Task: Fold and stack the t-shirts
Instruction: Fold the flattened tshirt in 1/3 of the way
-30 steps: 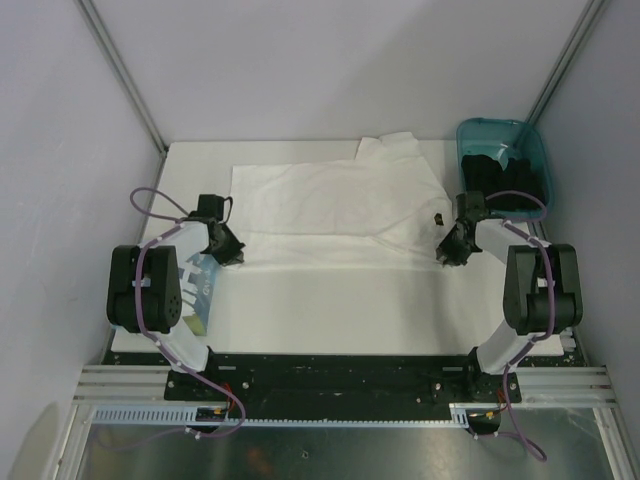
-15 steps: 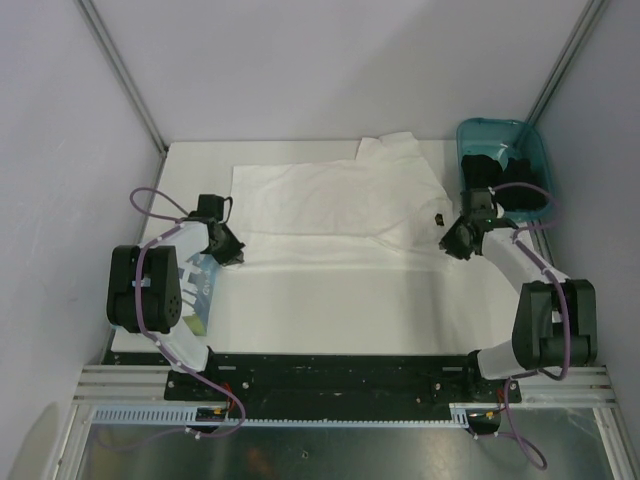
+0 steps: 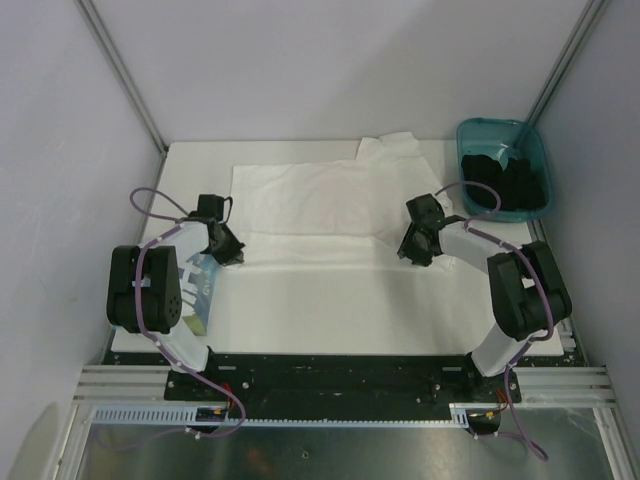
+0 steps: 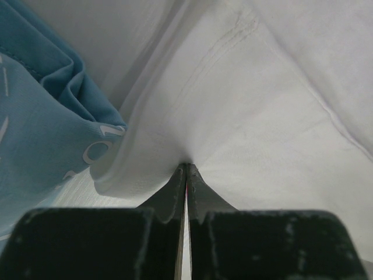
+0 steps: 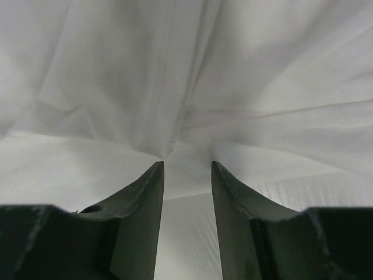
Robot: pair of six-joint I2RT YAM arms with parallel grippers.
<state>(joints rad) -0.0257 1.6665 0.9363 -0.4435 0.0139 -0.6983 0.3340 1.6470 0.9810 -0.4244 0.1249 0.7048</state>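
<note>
teal bin [image 3: 490, 122]: dark items [image 3: 510, 182] inside | left hand [image 4: 186, 168]: pinched shut on white t-shirt [image 3: 320, 200] | right hand [image 5: 186, 165]: parted

The spread t-shirt [image 3: 320, 200] is plain white. The second t-shirt [image 4: 41, 122] has a light-blue graphic with white letters. The bin [image 3: 495, 122] is teal. The worktop [image 3: 330, 310] is white.

left arm [image 3: 148, 290] and right arm [image 3: 525, 292] same build, white link tubes, chunky black joint housings, purple cables [image 3: 135, 200] looped along each, left gripper [image 4: 186, 167] and right gripper [image 5: 186, 166] with matte black tapered fingers [image 5: 140, 221], pale scuffing on edges, small round hole in one right finger base
</note>
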